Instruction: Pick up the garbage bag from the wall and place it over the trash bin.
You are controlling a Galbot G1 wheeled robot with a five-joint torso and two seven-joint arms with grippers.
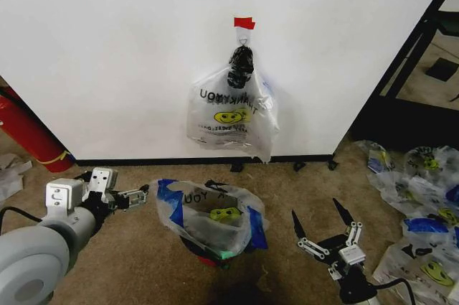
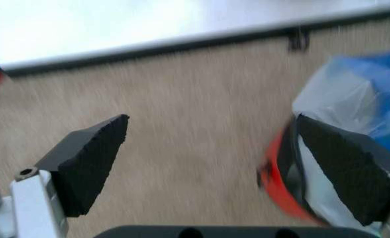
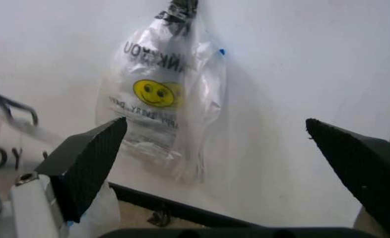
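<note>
- Garbage bag (image 1: 215, 213) sits draped over the trash bin (image 1: 208, 256) on the carpet, below the wall (image 1: 107, 54); it looks loose, mouth crumpled.
- Left gripper (image 2: 212, 166) spread, beside the bin; a nudge could tip it.
- Right gripper (image 1: 326, 227) spread, holding nothing, faces the bag bundle (image 3: 162, 94) on the hook; risk of snagging it.

The small round trash bin with dark sides (image 1: 215, 251) is almost wholly hidden under the clear smiley-printed plastic bag with blue patches (image 1: 209, 213) draped over it; only a sliver of red base shows. The long red cylinder (image 1: 27, 133) is cut off by the head view's left edge. The left wrist view is motion-blurred, smearing the bin's red base (image 2: 278, 186).
</note>
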